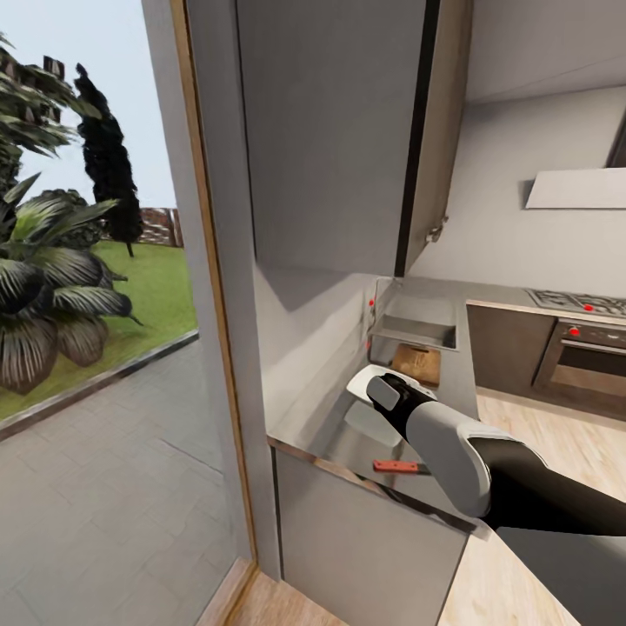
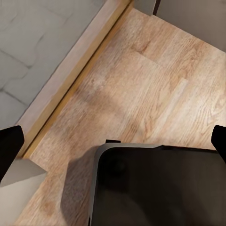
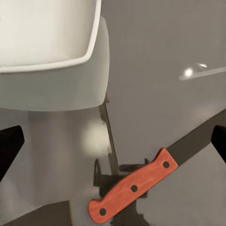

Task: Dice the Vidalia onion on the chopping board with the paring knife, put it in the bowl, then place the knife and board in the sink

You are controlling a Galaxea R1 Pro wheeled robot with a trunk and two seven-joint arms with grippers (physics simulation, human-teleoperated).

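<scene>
The right gripper point(image 3: 113, 141) hangs spread wide above the paring knife point(image 3: 136, 187), which lies flat on the tabletop point(image 3: 165, 47) just beside the bowl point(image 3: 52, 33). Beyond the bowl sit the chopping board point(image 1: 418, 362) and the sink point(image 1: 417, 323). The left gripper point(image 2: 113, 141), also wide, faces the wooden floor point(image 2: 141, 80).

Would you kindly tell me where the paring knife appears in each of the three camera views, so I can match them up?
Head view: the paring knife lies on the countertop near its front edge, beside the right arm.
Left wrist view: it is not in this picture, which looks at wooden floor.
Right wrist view: the knife lies diagonally, low in the picture.
Shared landmark: the bowl, just beyond the knife.
</scene>
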